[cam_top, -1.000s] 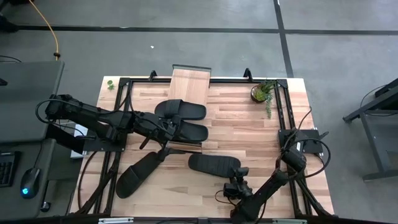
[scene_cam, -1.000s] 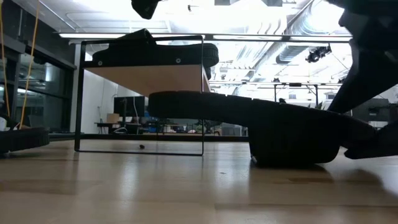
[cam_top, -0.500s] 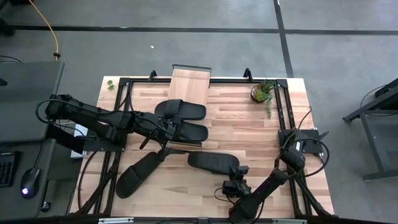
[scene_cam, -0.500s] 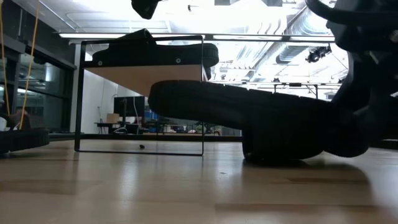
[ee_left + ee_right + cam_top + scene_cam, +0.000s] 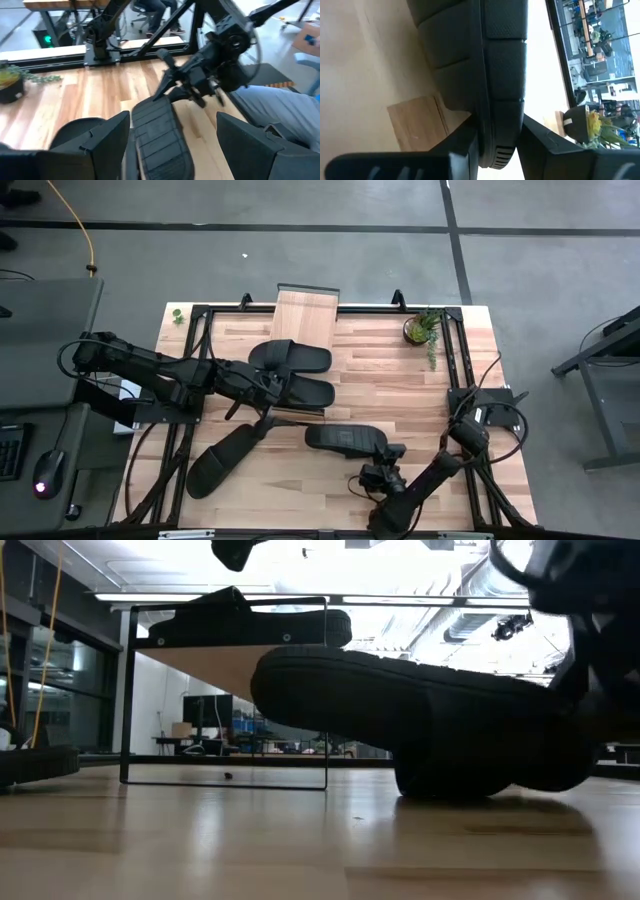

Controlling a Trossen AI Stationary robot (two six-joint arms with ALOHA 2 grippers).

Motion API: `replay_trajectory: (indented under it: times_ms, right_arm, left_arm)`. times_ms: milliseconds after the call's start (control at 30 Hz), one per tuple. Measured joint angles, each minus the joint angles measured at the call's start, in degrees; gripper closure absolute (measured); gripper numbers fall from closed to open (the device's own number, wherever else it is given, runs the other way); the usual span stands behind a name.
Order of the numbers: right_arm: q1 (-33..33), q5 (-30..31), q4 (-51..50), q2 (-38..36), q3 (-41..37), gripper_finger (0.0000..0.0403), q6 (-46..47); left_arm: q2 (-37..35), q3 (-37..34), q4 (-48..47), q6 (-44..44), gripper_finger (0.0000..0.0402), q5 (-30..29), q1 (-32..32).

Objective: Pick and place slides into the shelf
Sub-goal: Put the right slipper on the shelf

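Two black slides (image 5: 290,358) (image 5: 305,390) lie on the shelf (image 5: 307,308), a light-wood plank on a black frame (image 5: 130,690) at the table's far middle. My left gripper (image 5: 270,388) hovers open beside them. Another slide (image 5: 222,458) lies flat on the table at the near left. The last slide (image 5: 345,440) is at the near middle, with my right gripper (image 5: 385,458) shut on its right end. The left wrist view shows that slide (image 5: 160,140) and the right gripper (image 5: 200,82) between my open left fingers. My right gripper pinches the slide's sole at its right end (image 5: 496,150), close to the strap, one finger (image 5: 467,145) on each flat face. The fingers slant down from the table's near right and lie along the slide. The slide is tilted: its left end (image 5: 300,680) is raised and its strap end (image 5: 450,790) rests on the table.
A small potted plant (image 5: 420,330) stands at the far right. Black frame rails (image 5: 455,360) run along the table's edges. Bare wood (image 5: 385,385) lies between the shelf and the right rail.
My right gripper has rolled and taken hold of the near-middle slide's right end. The slide's left end is still up off the table while its strap end stays down.
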Motion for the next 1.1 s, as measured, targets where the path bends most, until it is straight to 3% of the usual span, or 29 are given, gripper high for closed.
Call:
replay_trajectory:
  times_ms: [267,500,833,1100]
  right_arm:
    - [0.0,0.8,-0.7,-2.3,5.1,0.0333,-3.8]
    - [0.2,2.3,-0.9,-10.4,5.2,0.0361,-5.0]
    - [0.2,-0.4,-1.0,-22.5,5.2,0.0361,-7.7]
    - [0.2,-3.2,-0.7,-29.9,5.2,0.0361,-8.3]
  left_arm:
    - [0.0,0.0,-0.1,0.0,0.0121,-1.8,0.0]
    - [0.0,0.0,-0.1,0.1,0.0122,-1.8,0.0]
    - [-0.1,0.0,0.0,2.2,0.0122,-2.0,0.0]
    - [-0.1,0.0,0.0,5.8,0.0122,-5.9,0.0]
